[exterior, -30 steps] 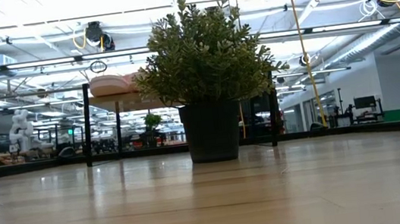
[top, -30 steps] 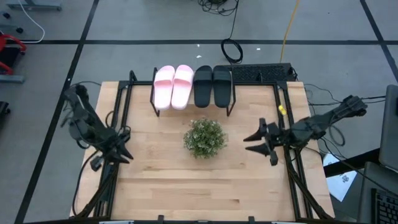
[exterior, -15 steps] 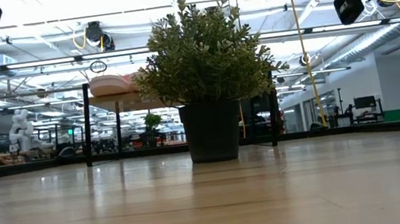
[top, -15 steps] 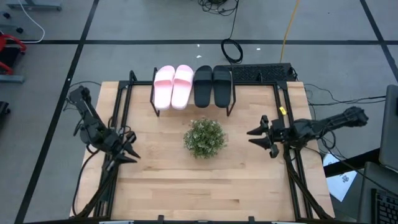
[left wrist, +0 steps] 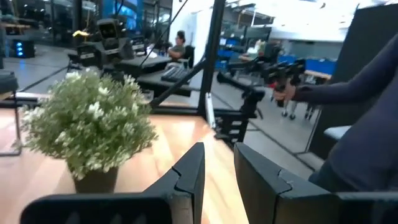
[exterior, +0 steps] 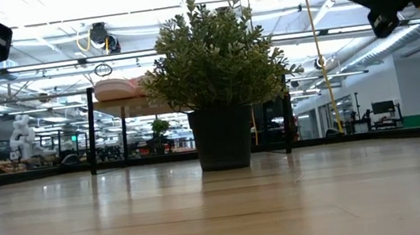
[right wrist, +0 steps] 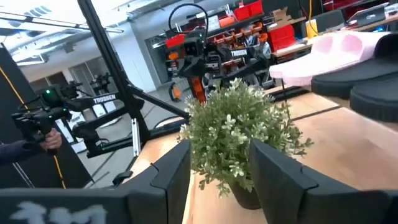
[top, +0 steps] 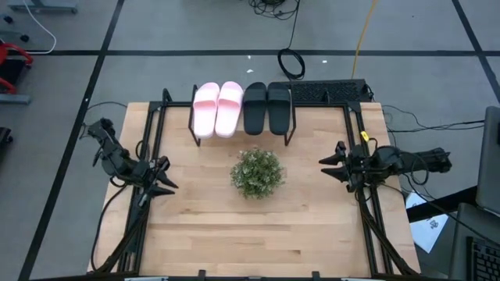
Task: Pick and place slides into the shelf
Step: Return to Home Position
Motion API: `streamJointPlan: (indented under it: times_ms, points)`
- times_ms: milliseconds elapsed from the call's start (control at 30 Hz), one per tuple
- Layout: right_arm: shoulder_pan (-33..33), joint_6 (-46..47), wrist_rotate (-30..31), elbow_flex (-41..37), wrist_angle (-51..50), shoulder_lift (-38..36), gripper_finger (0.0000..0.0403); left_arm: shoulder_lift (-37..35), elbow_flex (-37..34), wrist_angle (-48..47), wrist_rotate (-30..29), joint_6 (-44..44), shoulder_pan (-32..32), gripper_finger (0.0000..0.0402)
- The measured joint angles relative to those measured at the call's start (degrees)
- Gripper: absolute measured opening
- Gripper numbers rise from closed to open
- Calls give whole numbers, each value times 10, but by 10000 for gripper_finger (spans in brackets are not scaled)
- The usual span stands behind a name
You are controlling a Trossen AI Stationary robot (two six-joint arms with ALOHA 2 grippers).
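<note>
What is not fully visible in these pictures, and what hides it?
- Low view: the plant hides the black slides and much of the shelf.
- Right wrist view: the edge cuts off the black slides.
- High view: pink slides and black slides cover the shelf top.

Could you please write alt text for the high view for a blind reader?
Two pale pink slides and two black slides sit side by side on the shelf at the far edge of the table, a potted plant before it. The left gripper and right gripper hover empty and open at either side.
</note>
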Motion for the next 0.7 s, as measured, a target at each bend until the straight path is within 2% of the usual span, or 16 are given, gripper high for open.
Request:
streamJointPlan:
  times_ms: [267, 467, 700]
  points:
    - [0, 29, 0, -60, 6, -25, 153, 0, -11, -3, 0, -1, 30, 85]
    - [-13, 27, 0, -70, 6, -24, 153, 0, -49, 20, 1, -8, 69, 85]
    - [-39, -6, -19, -70, 7, -24, 153, 1, -83, 50, 71, 1, 131, 86]
